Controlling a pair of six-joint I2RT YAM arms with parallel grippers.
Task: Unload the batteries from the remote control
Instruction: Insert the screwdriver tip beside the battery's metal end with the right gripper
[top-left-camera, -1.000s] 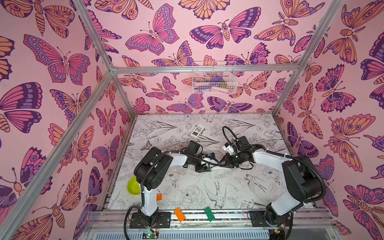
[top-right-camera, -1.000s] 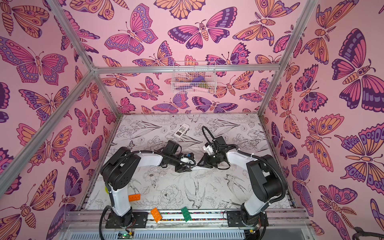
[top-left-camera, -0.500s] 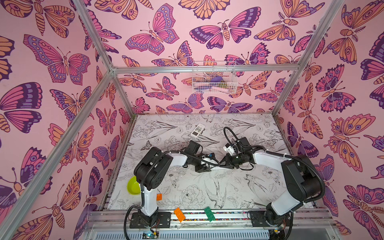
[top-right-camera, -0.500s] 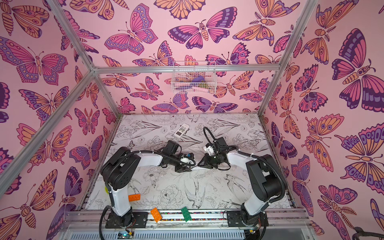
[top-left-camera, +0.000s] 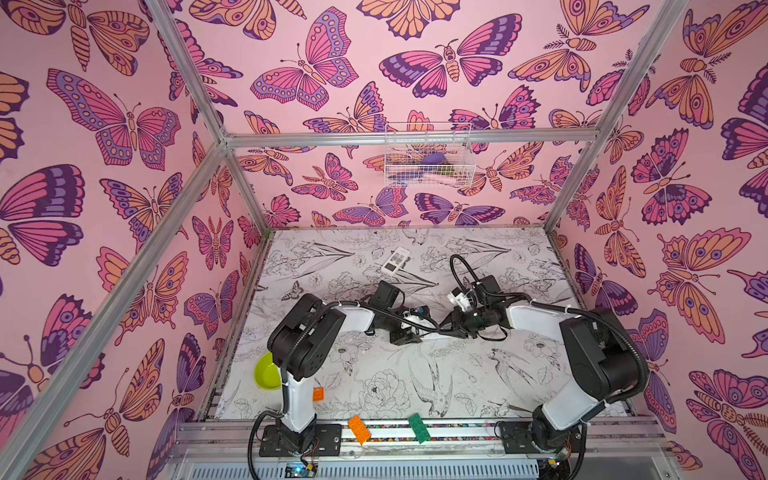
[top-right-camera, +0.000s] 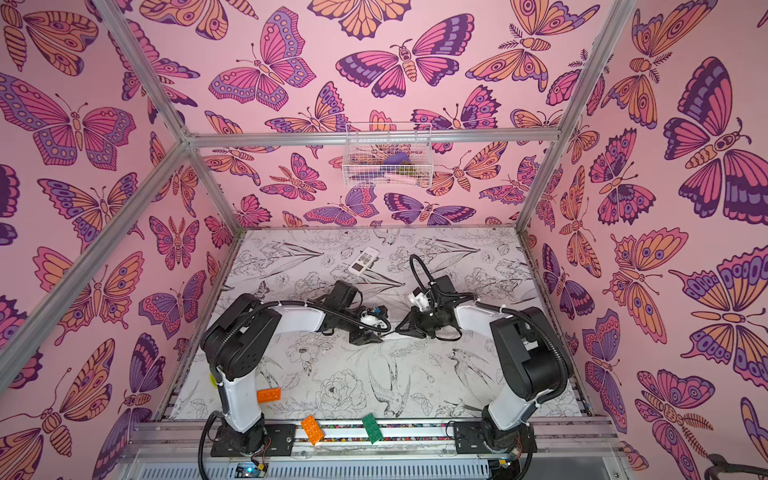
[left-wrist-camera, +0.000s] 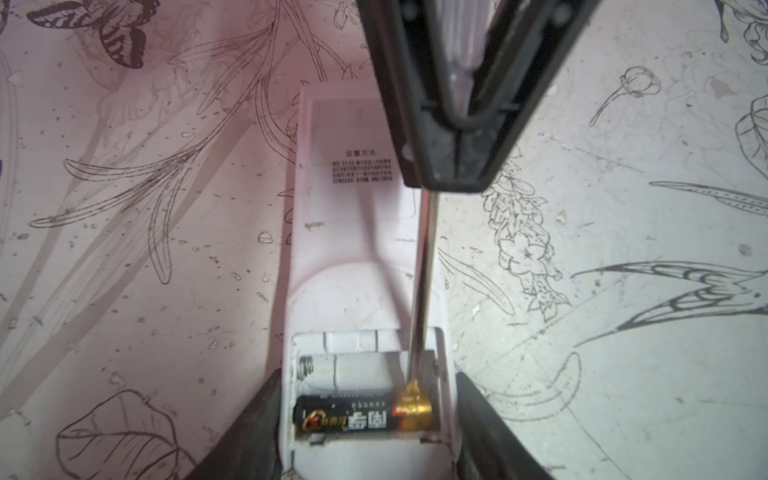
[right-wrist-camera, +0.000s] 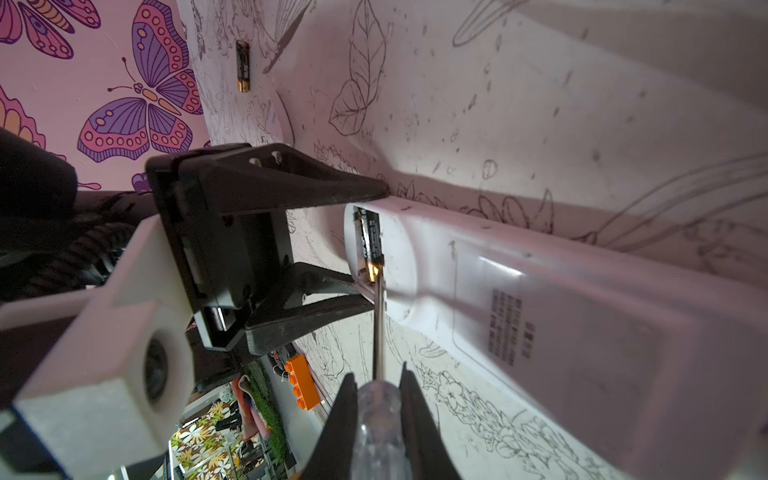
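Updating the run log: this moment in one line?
left gripper: clamps remote | right gripper: holds screwdriver, tip at gold end of seated battery | other bay: empty | loose battery: on table

We see pink butterfly walls (top-left-camera: 124, 124) around a wire basket (top-left-camera: 399, 176). Below the basket, the floor (top-left-camera: 478, 386) is printed with inked birds and flowers.

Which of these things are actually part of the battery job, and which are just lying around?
Job: remote, clamped in the left tool; battery inside it; screwdriver in the right tool, tip at that battery; loose battery on the table.
Lying about: green bowl, orange bricks, green brick, wall basket.
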